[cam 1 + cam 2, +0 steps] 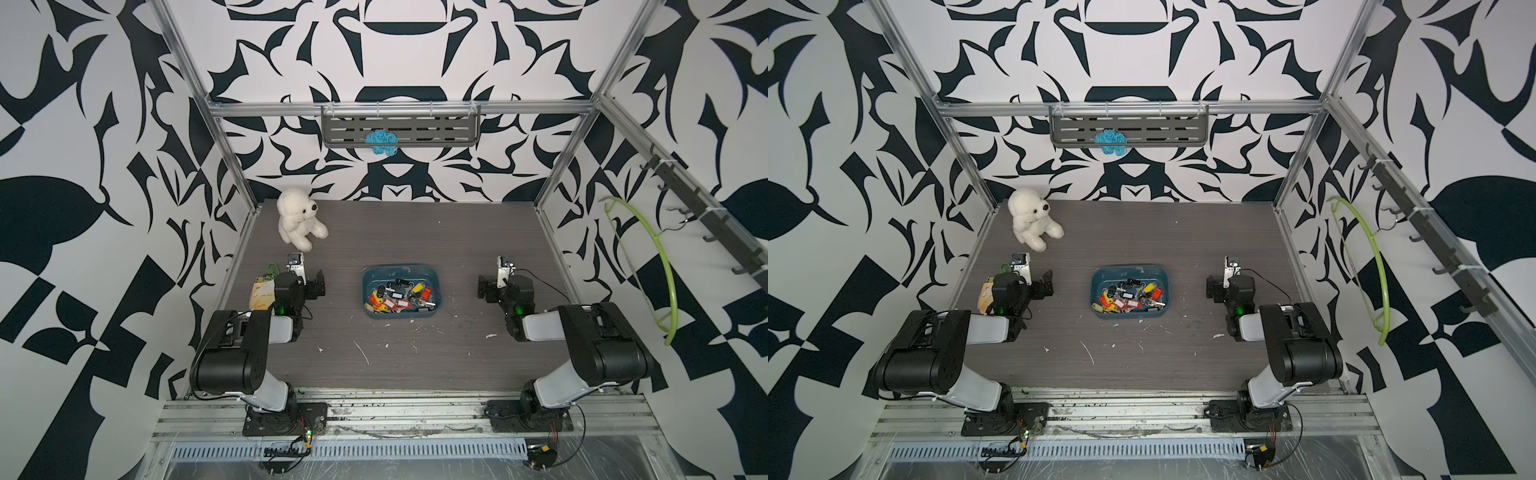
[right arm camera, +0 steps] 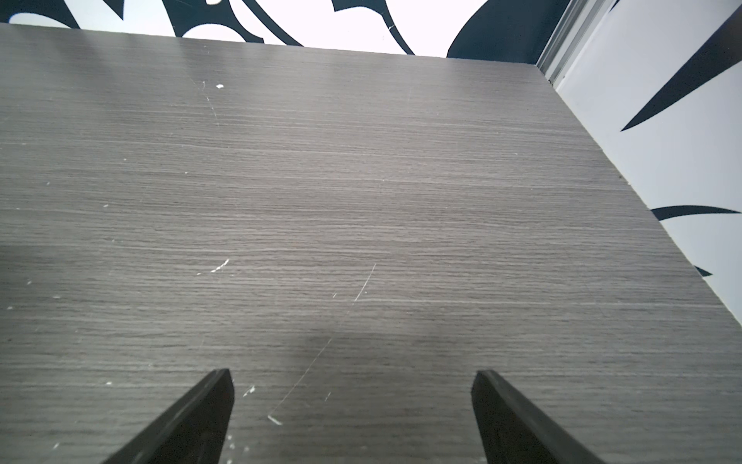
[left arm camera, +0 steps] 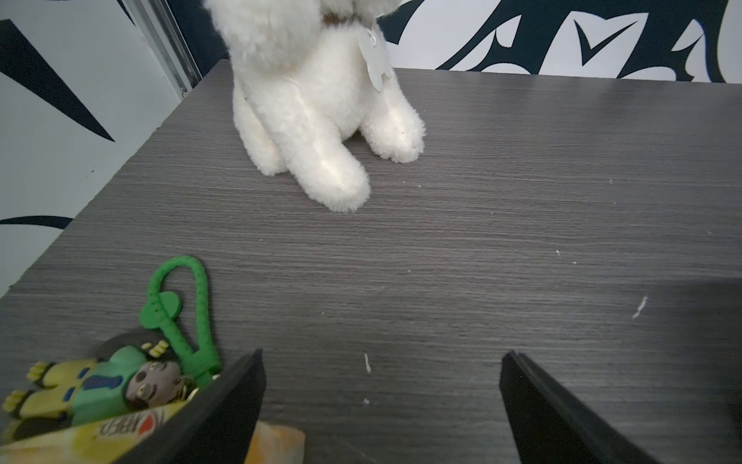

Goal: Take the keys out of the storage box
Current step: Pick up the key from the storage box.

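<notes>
Not begun, seemingly: small silver keys with coloured plastic tags all heaped inside the shallow teal-blue plastic storage box on the grey wood-grain table. Well apart on either side, wide and empty: left tool, right tool.

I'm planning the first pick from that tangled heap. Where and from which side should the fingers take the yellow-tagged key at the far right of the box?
Pinch the yellow tag across its narrow width, coming straight down from above. The box walls block a sideways approach. The tag also seems to lie on top of the keys and is bulkier than their thin metal blades.
</notes>
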